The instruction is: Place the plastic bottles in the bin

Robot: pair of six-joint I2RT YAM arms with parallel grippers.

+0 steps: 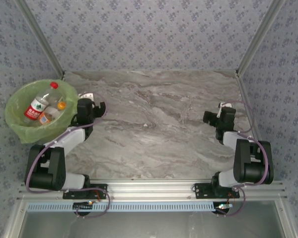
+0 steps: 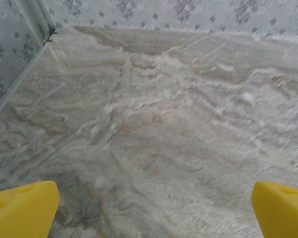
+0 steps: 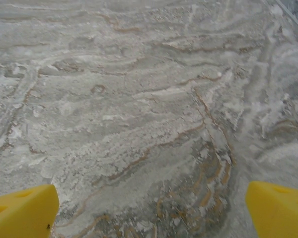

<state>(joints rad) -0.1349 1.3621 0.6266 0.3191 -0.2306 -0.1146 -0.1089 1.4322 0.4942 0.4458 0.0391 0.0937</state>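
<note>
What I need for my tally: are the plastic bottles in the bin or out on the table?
In: the plastic bottles lie inside the bin, a red-capped one the plainest. How many there are, cannot tell.

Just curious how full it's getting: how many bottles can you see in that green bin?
2. A red-capped bottle with a red label lies in the bin, and an orange-capped bottle lies right beside it. More may be hidden underneath them.

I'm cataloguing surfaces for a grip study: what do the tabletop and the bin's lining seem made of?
The tabletop is probably stone or marble-print laminate, fairly matte: grey-white swirls, brown veins, no sharp glare. The bin is lined with thin, translucent light-green plastic film, crinkled and folded over its rim.
</note>
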